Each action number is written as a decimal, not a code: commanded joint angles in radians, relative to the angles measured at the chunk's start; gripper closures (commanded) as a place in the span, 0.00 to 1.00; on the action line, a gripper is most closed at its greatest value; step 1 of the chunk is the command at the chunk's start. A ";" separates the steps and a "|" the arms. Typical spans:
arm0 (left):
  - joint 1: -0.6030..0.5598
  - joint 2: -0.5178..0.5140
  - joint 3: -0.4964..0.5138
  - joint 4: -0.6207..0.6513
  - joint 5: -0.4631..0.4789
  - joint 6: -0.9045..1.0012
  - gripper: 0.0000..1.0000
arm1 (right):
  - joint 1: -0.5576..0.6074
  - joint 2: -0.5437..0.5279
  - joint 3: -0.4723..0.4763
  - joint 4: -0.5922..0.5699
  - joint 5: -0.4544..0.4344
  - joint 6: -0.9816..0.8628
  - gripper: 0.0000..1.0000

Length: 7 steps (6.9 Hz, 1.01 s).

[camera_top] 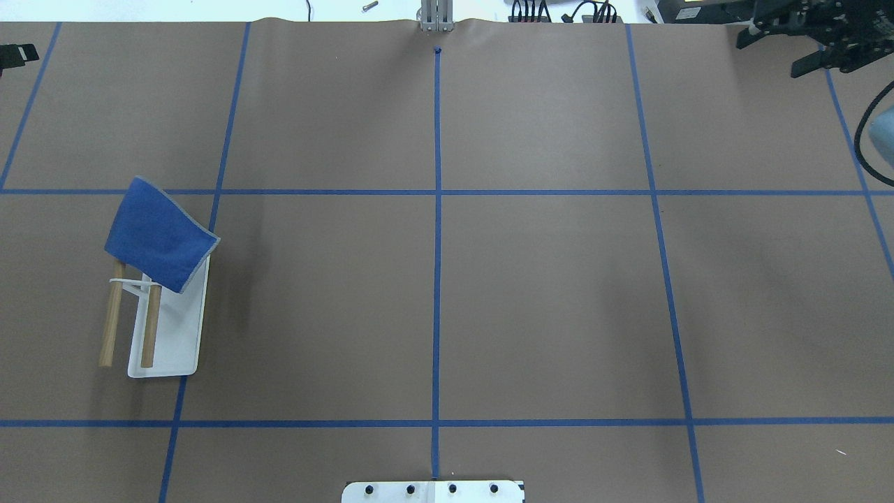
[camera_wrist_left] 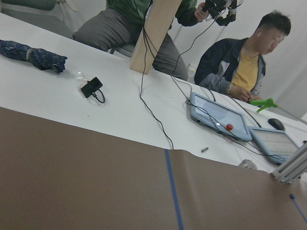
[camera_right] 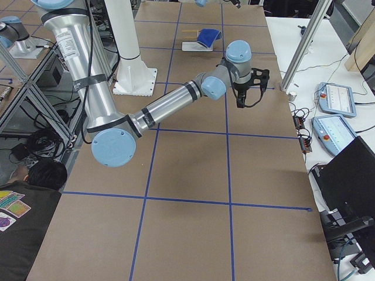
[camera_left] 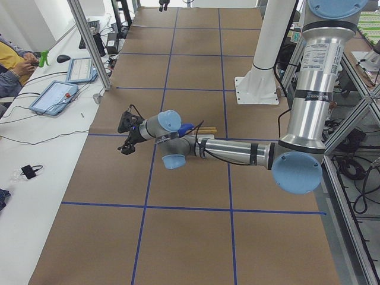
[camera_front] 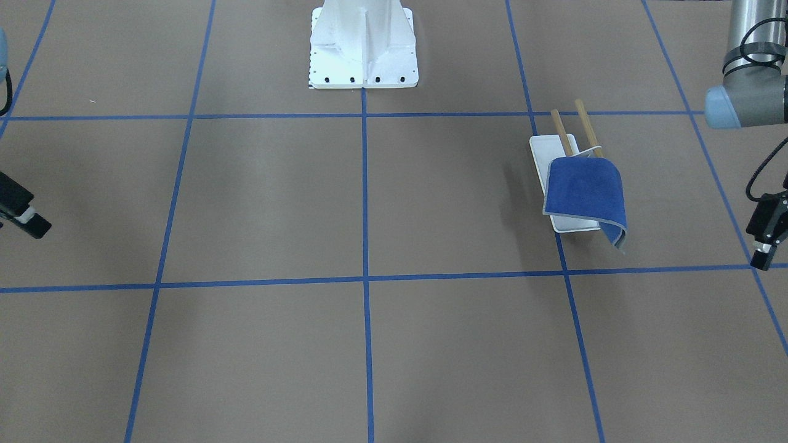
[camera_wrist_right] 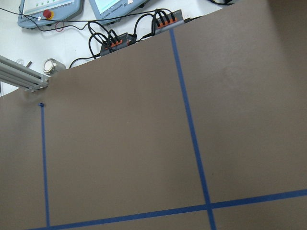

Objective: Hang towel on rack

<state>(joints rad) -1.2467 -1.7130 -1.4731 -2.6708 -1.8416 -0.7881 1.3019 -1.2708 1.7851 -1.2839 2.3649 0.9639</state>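
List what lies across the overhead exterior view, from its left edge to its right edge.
left end effector at the edge → rack with the towel draped over it → white pedestal base → right end effector

In the front view the towel (camera_front: 585,187) hides the 6 o'clock ends of the bars (camera_front: 586,126) and part of the rack (camera_front: 545,154) tray. The left gripper (camera_front: 765,249) is cut by the 3 o'clock edge and the right gripper (camera_front: 28,218) by the 9 o'clock edge, so their jaw gaps are unreadable. The pedestal (camera_front: 363,55) runs off at 12 o'clock.
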 commanded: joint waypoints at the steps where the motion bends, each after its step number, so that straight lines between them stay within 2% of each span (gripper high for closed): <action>1: -0.098 -0.022 0.002 0.275 -0.089 0.382 0.03 | 0.113 -0.111 -0.109 0.000 0.011 -0.396 0.00; 2: -0.173 -0.063 -0.001 0.454 -0.281 0.433 0.03 | 0.153 -0.136 -0.174 -0.002 0.011 -0.571 0.00; 3: -0.230 -0.104 -0.007 0.676 -0.408 0.493 0.03 | 0.183 -0.157 -0.238 -0.002 0.008 -0.722 0.00; 4: -0.253 -0.112 -0.007 0.821 -0.429 0.617 0.03 | 0.216 -0.157 -0.315 -0.003 0.008 -0.854 0.00; 5: -0.257 -0.132 -0.013 0.968 -0.430 0.688 0.03 | 0.240 -0.156 -0.355 -0.062 0.001 -0.973 0.00; 6: -0.257 -0.134 -0.054 1.114 -0.433 0.776 0.03 | 0.256 -0.147 -0.358 -0.192 -0.004 -1.123 0.00; 7: -0.260 -0.132 -0.082 1.252 -0.479 0.805 0.03 | 0.260 -0.144 -0.358 -0.298 -0.007 -1.233 0.00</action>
<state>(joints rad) -1.5020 -1.8430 -1.5211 -1.5906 -2.2829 -0.0450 1.5496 -1.4194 1.4356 -1.4568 2.3623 -0.1212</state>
